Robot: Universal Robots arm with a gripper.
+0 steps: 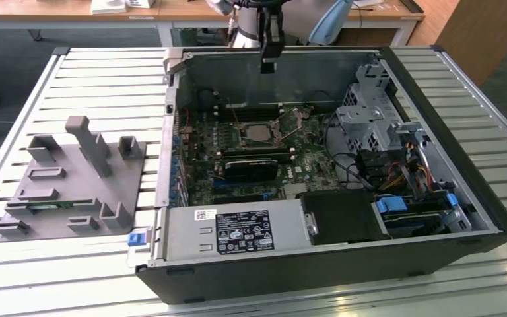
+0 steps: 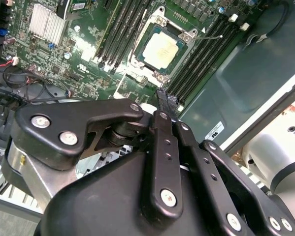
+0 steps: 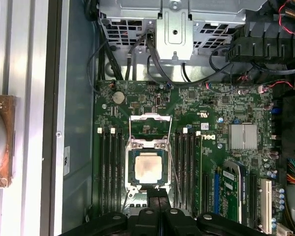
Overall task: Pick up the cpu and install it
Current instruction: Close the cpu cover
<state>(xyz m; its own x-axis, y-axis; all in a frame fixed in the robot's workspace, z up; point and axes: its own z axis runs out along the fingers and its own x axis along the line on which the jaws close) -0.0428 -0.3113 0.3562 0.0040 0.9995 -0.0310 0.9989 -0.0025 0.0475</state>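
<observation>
The cpu (image 1: 258, 134), a flat square chip with a silver-grey top, lies in the motherboard socket inside the open computer case (image 1: 465, 165). Both wrist views show it seated in the socket frame (image 2: 160, 50) (image 3: 148, 167), with the hinged metal load plate (image 3: 149, 125) swung up and open beside it. My gripper (image 1: 269, 66) hangs above the board, in front of the case's far wall. Its two dark fingers are pressed together with nothing between them (image 2: 168, 104) (image 3: 158, 194), and the tips are apart from the chip, well above the board.
Memory slots (image 3: 110, 167) flank the socket on both sides. A power supply (image 1: 236, 231) fills the case's near end and a drive cage (image 1: 368, 112) with cables sits on the exterior view's right. A grey part fixture (image 1: 68, 185) stands on the slatted table (image 1: 103, 79).
</observation>
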